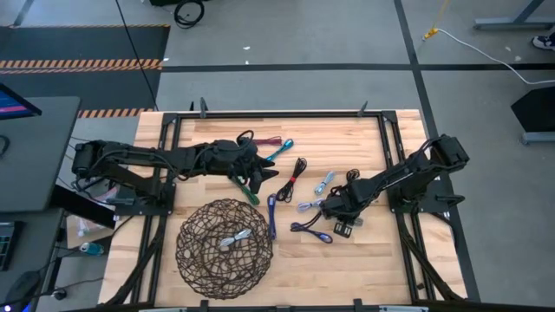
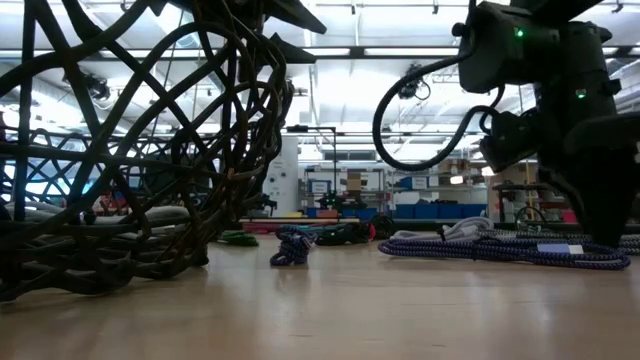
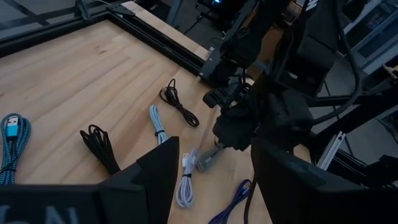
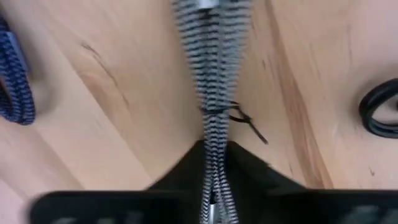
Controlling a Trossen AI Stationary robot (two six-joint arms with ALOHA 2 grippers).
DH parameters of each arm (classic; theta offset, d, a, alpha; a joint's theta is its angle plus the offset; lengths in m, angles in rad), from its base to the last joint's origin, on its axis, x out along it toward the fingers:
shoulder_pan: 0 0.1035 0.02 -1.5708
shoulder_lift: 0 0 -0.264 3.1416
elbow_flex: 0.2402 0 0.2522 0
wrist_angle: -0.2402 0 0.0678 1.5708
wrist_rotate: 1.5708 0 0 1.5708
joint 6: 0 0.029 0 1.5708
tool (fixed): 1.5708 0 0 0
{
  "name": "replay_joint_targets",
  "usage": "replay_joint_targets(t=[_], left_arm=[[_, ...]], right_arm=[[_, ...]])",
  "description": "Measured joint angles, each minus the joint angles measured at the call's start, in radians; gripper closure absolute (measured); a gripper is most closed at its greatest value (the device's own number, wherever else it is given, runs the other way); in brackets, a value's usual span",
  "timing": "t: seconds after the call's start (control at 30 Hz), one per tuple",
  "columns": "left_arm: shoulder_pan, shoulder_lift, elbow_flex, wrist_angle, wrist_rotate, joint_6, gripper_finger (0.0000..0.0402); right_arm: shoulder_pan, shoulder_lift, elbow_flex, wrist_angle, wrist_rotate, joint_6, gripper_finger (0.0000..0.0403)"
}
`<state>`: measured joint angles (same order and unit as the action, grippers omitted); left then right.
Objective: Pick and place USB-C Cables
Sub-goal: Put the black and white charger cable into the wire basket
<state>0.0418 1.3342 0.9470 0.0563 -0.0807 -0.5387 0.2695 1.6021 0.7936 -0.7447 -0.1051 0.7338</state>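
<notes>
A: What is showing at the left of the counter [image 1: 364,260]?
B: The left claw [image 1: 257,170] is hanging open over the green cable [image 1: 245,189], holding nothing. Just below it, the wire basket [image 1: 201,260] is sitting with one grey cable [image 1: 232,240] lying inside.

A: And moving right?
B: Purple cables [image 1: 271,213], a black one [image 1: 291,179] and a light blue one [image 1: 324,182] are lying loose mid-counter. The right claw [image 4: 213,180] is pinching shut on a grey striped cable [image 4: 214,74], which is resting on the wood.
</notes>
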Motion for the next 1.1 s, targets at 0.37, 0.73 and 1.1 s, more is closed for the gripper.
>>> replay_joint_targets(t=[0.37, 0.73, 1.1], left_arm=[[0.000, 0.000, 0.000, 0.002, 0.023, -0.020, 0.0193], [0.000, 0.001, 0.000, 0.162, 0.049, -0.026, 0.0193], [-0.014, 0.001, 0.000, 0.502, 0.173, 0.017, 0.0184]], right_arm=[[0.007, -0.044, 0.101, 0.017, -0.018, 0.027, 0.0383], [-0.012, -0.239, 0.463, -0.014, 0.301, -0.120, 0.0383], [-0.077, -0.276, 0.593, 0.013, 0.399, -0.327, 0.0383]])
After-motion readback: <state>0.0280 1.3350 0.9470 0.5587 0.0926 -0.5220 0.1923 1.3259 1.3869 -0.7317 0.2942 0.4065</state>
